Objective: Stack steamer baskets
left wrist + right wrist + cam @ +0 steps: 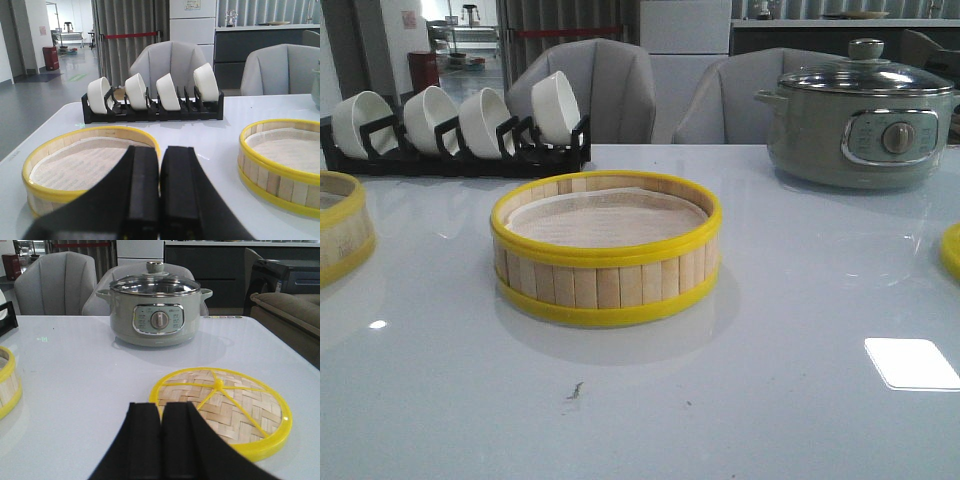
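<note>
Two steamer baskets [606,250] [340,235], one cropped, lid [952,250] barely visible

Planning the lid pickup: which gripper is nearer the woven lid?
Right. The right gripper sits just short of the woven lid, fingers shut. The left gripper is on the left side, facing the left basket, with the middle basket to its right.

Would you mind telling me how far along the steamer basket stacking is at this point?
Nothing looks stacked yet. The centre basket sits alone on the table, the left basket is apart near the table's left edge, and the woven lid lies flat on the right. Nothing is in hand: the left gripper and right gripper are both shut and empty. Both stacking moves and the lid remain.
</note>
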